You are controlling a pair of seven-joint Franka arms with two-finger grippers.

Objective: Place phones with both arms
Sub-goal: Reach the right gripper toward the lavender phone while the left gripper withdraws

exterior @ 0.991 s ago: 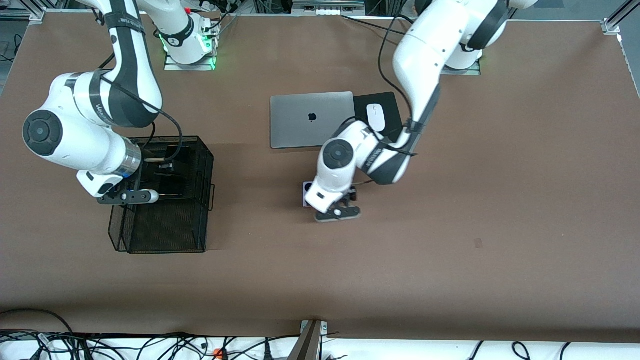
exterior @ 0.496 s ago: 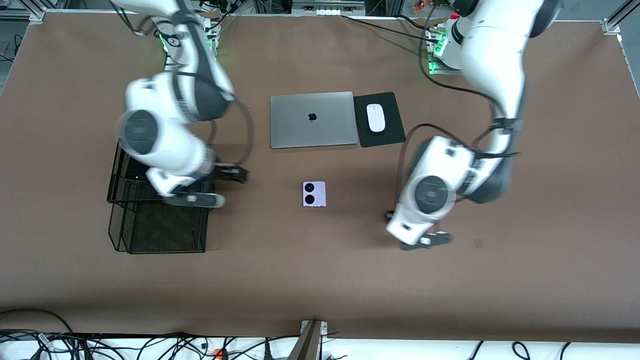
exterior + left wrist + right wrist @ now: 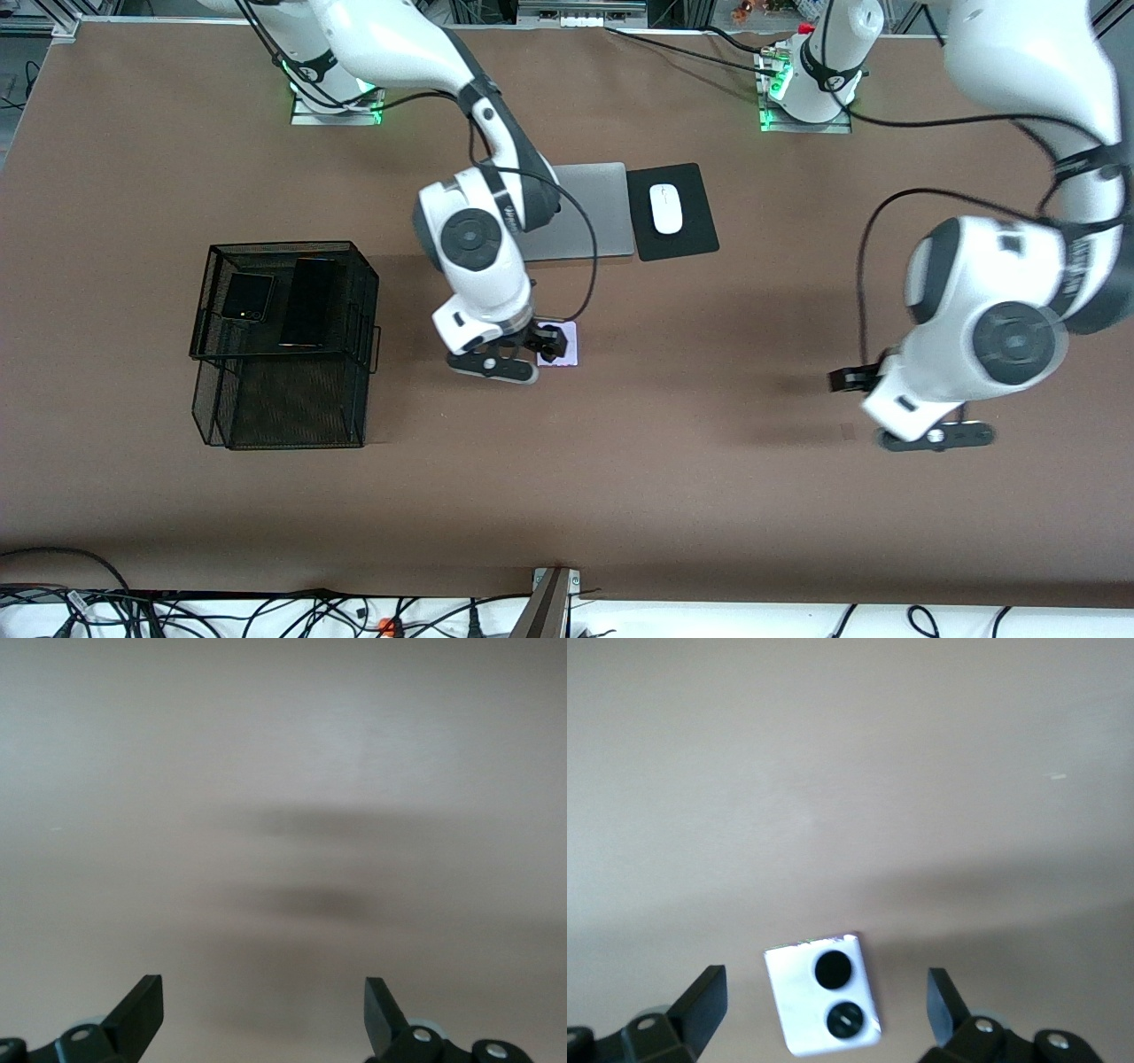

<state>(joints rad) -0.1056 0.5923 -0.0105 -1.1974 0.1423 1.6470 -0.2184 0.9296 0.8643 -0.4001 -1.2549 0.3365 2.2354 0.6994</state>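
Hovering over squarish lavender phone — right pincer, fingers apart.

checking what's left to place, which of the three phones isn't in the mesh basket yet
The lavender-white phone with two black circles: it lies on the bare table under the right claw, while the dark flip phone and black slab lie in the basket.

The brown table carries a mesh basket, laptop, mouse pad and lavender-white phone.

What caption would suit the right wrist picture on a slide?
Right gripper, fingers open, above the squarish lavender-white phone with two black circles on the brown table.
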